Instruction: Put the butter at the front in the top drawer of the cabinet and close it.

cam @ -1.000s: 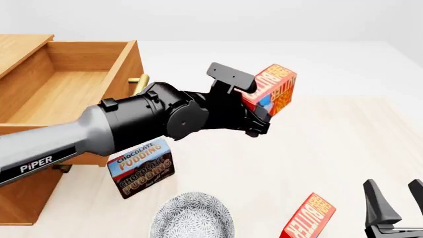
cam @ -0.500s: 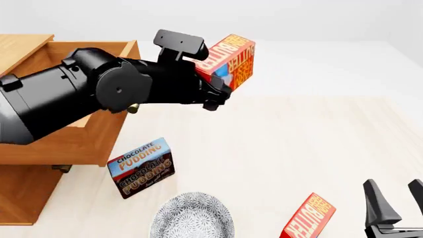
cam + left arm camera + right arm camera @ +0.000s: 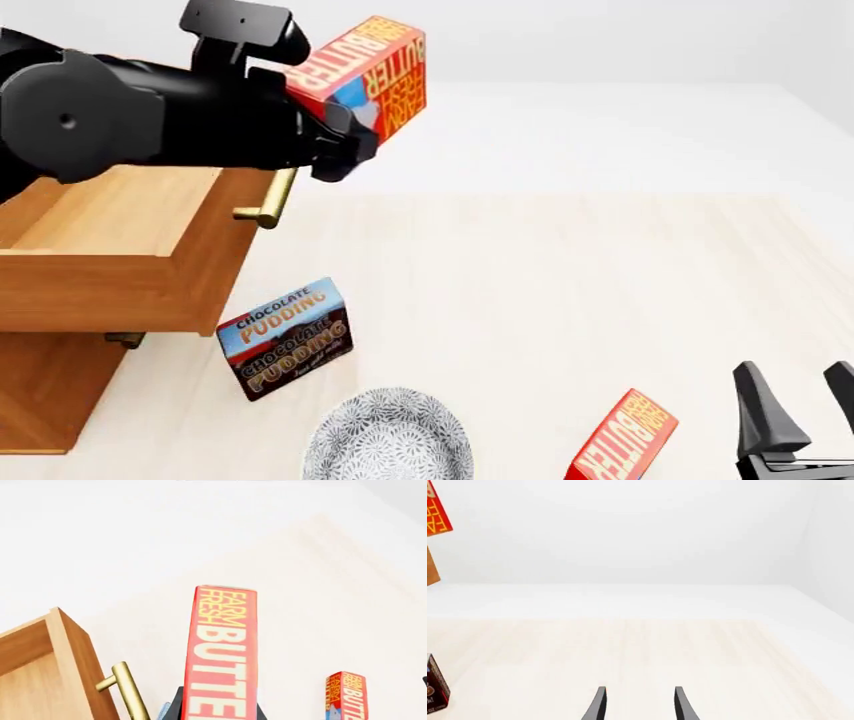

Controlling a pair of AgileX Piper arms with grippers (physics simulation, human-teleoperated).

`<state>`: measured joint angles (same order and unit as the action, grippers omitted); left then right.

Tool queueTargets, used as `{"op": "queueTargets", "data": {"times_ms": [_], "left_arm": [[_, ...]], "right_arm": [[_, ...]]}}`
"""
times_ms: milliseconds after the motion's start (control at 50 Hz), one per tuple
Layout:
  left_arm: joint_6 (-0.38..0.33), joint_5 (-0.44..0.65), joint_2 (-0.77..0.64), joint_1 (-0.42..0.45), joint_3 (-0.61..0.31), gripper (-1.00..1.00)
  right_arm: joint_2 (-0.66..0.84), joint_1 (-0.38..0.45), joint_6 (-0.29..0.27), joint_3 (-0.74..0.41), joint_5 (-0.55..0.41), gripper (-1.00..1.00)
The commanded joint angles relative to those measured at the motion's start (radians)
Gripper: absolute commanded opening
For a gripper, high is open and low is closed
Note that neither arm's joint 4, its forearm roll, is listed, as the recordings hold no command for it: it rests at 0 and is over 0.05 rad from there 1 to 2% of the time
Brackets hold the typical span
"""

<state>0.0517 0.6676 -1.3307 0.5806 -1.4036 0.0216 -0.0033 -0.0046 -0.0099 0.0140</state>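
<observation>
Up and toward the cabinet (image 3: 40,400) goes the left gripper (image 3: 350,105) since half a second ago, carrying the butter (image 3: 363,72) from above the bare table to a spot just short of the front edge of the top drawer (image 3: 120,262). One second ago the carton hung farther right and lower, well out over the table (image 3: 561,300). The arm's black body now covers much of the drawer's back part in the front view. Nothing else has shifted: the pudding box (image 3: 284,338), the patterned plate (image 3: 388,436) and the second butter carton (image 3: 622,440) sit where they were, and the right gripper (image 3: 798,405) stays low at the near right corner.

Held aloft, the butter is a small red carton with yellow-orange lettering, tilted, a blue picture showing on the side that faces the gripper. From the left wrist view its narrow red face reads "FARM FRESH BUTTER" and stands upright between the dark fingers, which are clamped on its lower part. It is above and just to the right of the brass handle (image 3: 274,200), not yet over the drawer's open inside.

Right gripper fingers (image 3: 599,704) stand apart, holding nothing.
</observation>
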Motion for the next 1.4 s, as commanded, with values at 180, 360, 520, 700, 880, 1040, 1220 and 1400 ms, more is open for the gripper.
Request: {"op": "queueTargets", "data": {"times_ms": [180,360,520,700,880,1040,1220,1400], "left_arm": [[-0.061,0.097,0.084,-0.112,-0.049,-1.0],[-0.066,0.118,0.129,-0.166,-0.025,-1.0],[-0.063,0.125,0.168,-0.213,0.012,-1.0],[-0.061,0.13,0.193,-0.259,0.044,-1.0],[-0.05,0.138,0.233,-0.302,0.06,-1.0],[-0.036,0.145,0.287,-0.37,0.105,-1.0],[-0.035,0.16,0.332,-0.423,0.143,-1.0],[-0.026,0.17,0.364,-0.463,0.157,-1.0]], "right_arm": [[-0.003,0.001,0.0,0.002,-0.001,1.0],[-0.003,0.001,0.001,0.002,-0.001,1.0],[-0.003,0.001,0.001,0.002,-0.001,1.0],[-0.003,0.001,0.001,0.002,-0.001,1.0],[-0.003,0.001,0.001,0.002,-0.001,1.0],[-0.003,0.001,0.001,0.002,-0.001,1.0],[-0.003,0.001,0.001,0.002,-0.001,1.0],[-0.003,0.001,0.001,0.002,-0.001,1.0]]}}
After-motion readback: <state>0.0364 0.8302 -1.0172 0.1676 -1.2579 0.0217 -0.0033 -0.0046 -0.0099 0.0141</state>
